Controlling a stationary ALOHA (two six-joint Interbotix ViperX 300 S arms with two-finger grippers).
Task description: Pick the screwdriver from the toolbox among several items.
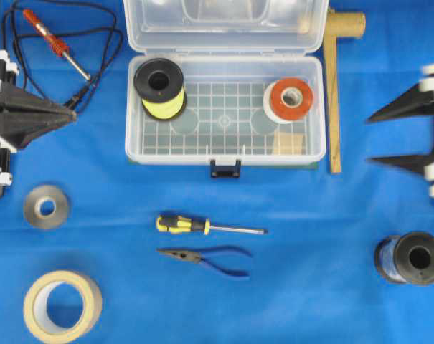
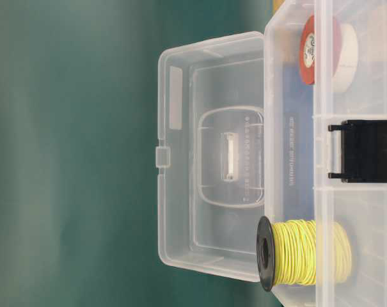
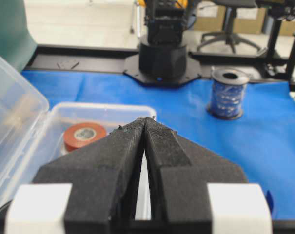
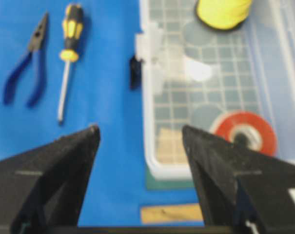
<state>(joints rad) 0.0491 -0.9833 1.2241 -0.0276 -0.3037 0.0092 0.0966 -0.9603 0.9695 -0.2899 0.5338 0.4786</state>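
two arms sit at the outer edges of the overhead view, neither touching anything; left gripper (image 1: 72, 111) has its fingers pressed together to a point, confirmed in the left wrist view where the two black pads meet with no gap (image 3: 146, 122); right gripper (image 1: 371, 137) is spread wide, tips well apart, and the right wrist view shows blue cloth and the toolbox corner between its fingers (image 4: 140, 129); nothing held by either.

screwdriver (image 1: 202, 226) lies on the blue table (image 1: 310, 236), outside the toolbox (image 1: 224, 154) and in front of its black latch (image 1: 225, 169); yellow-and-black handle points to the left of the overhead view, silver shaft to the right; blue-handled pliers (image 1: 206, 258) lie just beside it, parallel, on the near side, not touching.

toolbox is open, clear lid (image 1: 227, 21) hinged back; inside on the gridded floor: black spool of yellow wire (image 1: 160, 87) in the left rear corner, roll of red-orange tape (image 1: 288, 100) at the right rear, small tan square piece (image 1: 288, 142) in the right front corner; centre of the floor bare.

elsewhere on the table: red-handled soldering iron (image 1: 55, 43) with looped black cord at upper left; grey tape roll (image 1: 46, 206) and larger tan tape roll (image 1: 62, 307) at lower left; dark spool (image 1: 412, 258) at lower right; wooden piece (image 1: 334, 93) alongside the toolbox's right wall.

right-side gripper and fingers are motion-blurred in the overhead view.
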